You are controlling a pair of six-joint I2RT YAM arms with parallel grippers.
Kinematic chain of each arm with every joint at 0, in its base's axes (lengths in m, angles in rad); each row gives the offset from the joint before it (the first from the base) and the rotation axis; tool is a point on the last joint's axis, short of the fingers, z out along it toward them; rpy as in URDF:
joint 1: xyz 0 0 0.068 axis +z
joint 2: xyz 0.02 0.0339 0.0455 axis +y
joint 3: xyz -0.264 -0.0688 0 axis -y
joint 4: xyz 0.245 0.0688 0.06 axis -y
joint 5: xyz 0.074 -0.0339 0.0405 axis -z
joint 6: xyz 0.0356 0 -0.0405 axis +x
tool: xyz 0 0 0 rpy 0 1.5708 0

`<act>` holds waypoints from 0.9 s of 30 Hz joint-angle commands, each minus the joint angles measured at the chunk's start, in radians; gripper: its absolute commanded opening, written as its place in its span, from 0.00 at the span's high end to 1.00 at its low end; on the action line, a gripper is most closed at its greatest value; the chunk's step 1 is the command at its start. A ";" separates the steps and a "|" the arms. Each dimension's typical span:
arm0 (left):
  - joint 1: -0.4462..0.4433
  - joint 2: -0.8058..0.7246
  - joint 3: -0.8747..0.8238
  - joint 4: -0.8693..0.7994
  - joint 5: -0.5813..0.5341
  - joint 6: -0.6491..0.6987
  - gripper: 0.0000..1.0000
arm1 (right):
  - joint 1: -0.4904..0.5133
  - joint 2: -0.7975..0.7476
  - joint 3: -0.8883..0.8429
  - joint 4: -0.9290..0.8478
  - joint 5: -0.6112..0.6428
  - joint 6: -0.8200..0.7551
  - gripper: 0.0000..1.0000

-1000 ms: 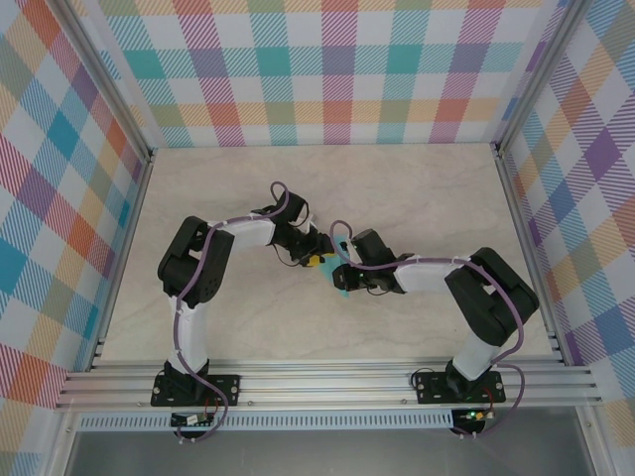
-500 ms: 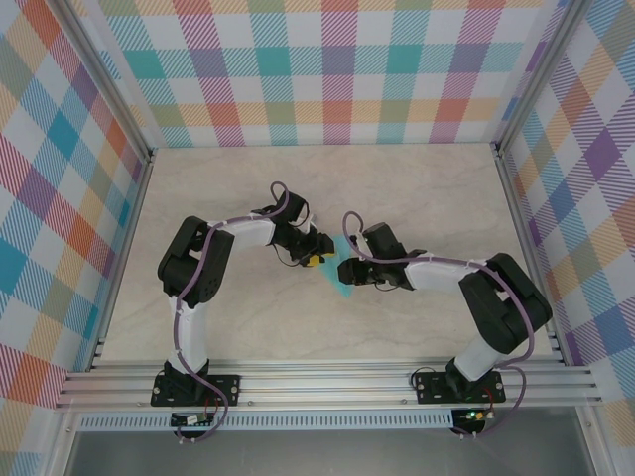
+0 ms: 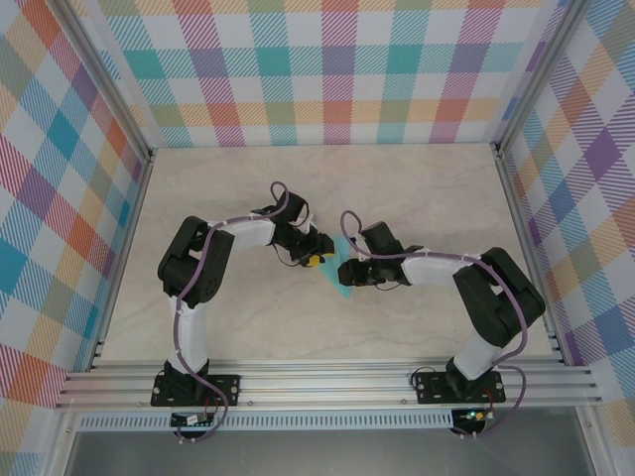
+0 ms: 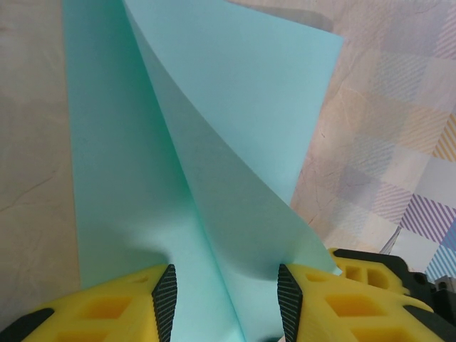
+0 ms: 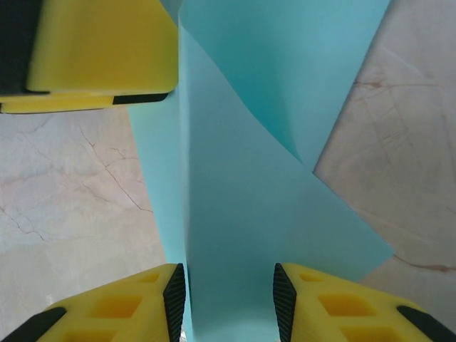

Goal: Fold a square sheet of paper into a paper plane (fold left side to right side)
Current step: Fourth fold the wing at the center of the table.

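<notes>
One turquoise paper sheet [image 4: 214,142], partly folded

You have a pale marble-look tabletop [image 3: 427,188], with faint dark veins showing up close. Plaid panels in teal, orange, purple and yellow cover the back wall [image 3: 327,69], left wall [image 3: 50,198] and right wall [image 3: 595,198]. Silver aluminium rails [image 3: 327,382] run across the near edge. Grey strip [image 3: 327,451] below them.
</notes>
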 commanded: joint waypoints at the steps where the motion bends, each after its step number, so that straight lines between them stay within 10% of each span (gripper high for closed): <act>1: -0.012 0.011 0.003 -0.044 -0.030 0.016 0.56 | 0.013 0.028 0.043 -0.010 -0.036 -0.013 0.62; 27: -0.012 -0.032 -0.037 -0.032 -0.036 0.016 0.56 | 0.019 0.089 0.112 0.034 -0.092 -0.059 0.89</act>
